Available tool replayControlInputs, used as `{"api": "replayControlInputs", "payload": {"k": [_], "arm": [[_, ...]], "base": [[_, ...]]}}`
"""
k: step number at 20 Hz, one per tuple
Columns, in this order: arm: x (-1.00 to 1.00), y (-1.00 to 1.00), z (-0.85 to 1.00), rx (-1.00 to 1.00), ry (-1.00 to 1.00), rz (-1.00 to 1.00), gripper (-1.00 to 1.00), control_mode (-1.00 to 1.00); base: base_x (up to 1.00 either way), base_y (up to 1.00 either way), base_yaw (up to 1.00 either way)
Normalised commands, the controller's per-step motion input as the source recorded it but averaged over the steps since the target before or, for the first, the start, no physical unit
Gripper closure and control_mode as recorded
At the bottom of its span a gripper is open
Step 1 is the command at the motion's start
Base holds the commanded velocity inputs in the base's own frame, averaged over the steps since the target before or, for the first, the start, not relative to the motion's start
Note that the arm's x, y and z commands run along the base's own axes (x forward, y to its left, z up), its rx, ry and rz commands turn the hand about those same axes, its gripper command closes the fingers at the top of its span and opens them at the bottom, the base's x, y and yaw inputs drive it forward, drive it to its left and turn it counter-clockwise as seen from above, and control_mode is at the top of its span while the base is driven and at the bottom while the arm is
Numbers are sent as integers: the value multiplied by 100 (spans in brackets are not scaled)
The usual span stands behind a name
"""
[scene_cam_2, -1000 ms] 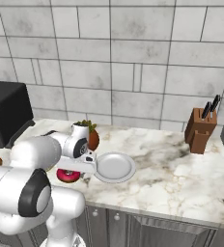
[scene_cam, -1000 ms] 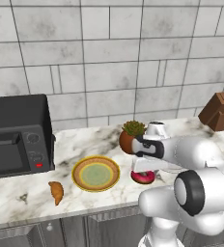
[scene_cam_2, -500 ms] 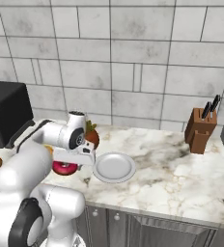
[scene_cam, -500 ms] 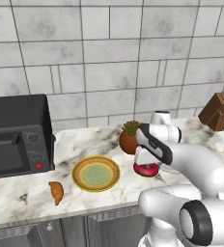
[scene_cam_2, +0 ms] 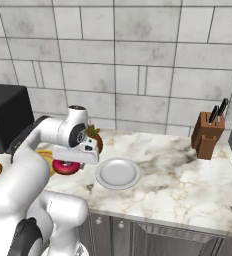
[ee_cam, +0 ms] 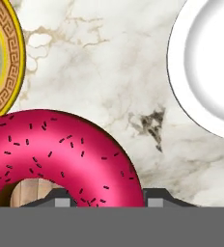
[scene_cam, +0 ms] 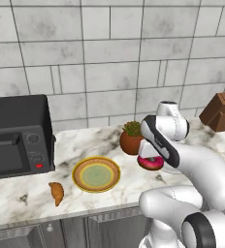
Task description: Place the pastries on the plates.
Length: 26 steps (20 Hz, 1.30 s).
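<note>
Donut [ee_cam: 56, 154]: pink frosting, held above the counter between the yellow-rimmed plate [scene_cam: 96, 174] and the white plate [scene_cam_2: 118, 173].
Gripper [scene_cam_2: 74, 159]: seems clamped on the donut's ring; fingertips mostly hidden.
Handling: probably light, soft, frosting smears; hold the ring's side.
Croissant [scene_cam: 56, 193]: near the counter's front edge.
Room: bare marble between plates; plant pot [scene_cam: 131, 139] just behind.

- Counter [scene_cam: 104, 198]: croissant [scene_cam: 56, 193] at left front, rimmed plate [scene_cam: 96, 174] just to its right.
- Donut [scene_cam: 150, 162] sits between rimmed plate and plain plate [scene_cam_2: 118, 173].
- Potted plant [scene_cam: 131, 138] behind donut.
- Microwave [scene_cam: 17, 135] far left; knife block [scene_cam_2: 207, 133] far right.
</note>
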Motion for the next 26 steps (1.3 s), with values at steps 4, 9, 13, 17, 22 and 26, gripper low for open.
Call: {"api": "replayControlInputs", "payload": {"k": [4, 9, 13, 17, 22, 26], "arm": [[0, -43, 0, 0, -3, 0, 100, -100], [0, -55, 0, 0, -5, 0, 100, -100], [0, -55, 0, 0, -3, 0, 100, -100], [7, -45, 0, 0, -3, 0, 100, -100], [35, -31, 0, 0, 0, 0, 100, -100], [45, -28, -4, 0, -3, 0, 100, -100]], "base": [[0, 0, 0], [0, 0, 0], [0, 0, 0], [0, 0, 0], [0, 0, 0], [0, 0, 0]]}}
